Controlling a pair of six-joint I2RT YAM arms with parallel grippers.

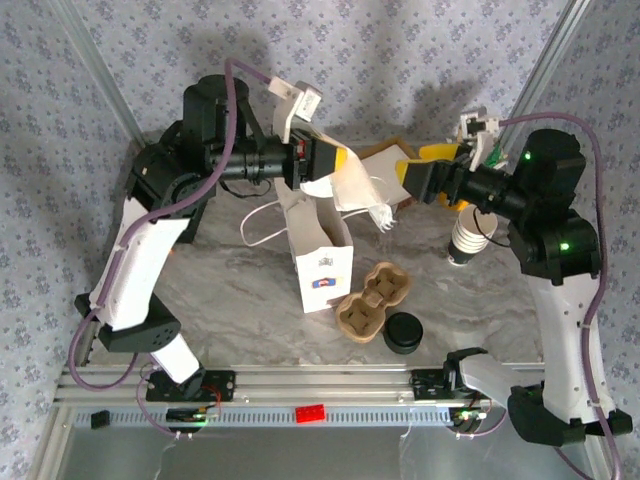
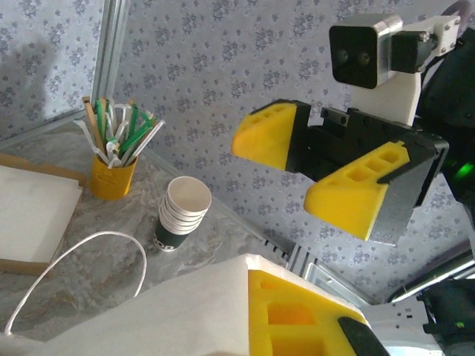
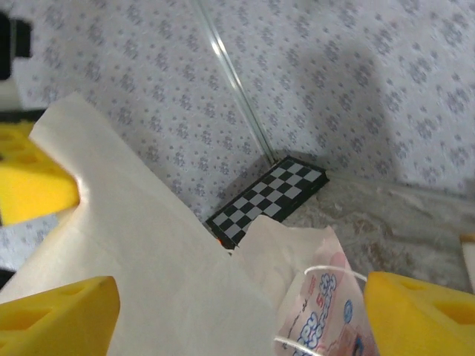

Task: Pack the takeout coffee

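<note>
Holding the paper bag (image 1: pixel 325 250) at frame centre by its rim in the clamped left gripper (image 1: pixel 338 172), with the right gripper (image 1: pixel 408 166) wide and empty, we risk its mouth collapsing and blocking the cup carrier (image 1: pixel 373 300) lying just below-right.

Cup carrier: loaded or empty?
Empty. In the top view the cup carrier shows both wells bare; the black lid lies beside it, the cup stack stands apart.
</note>
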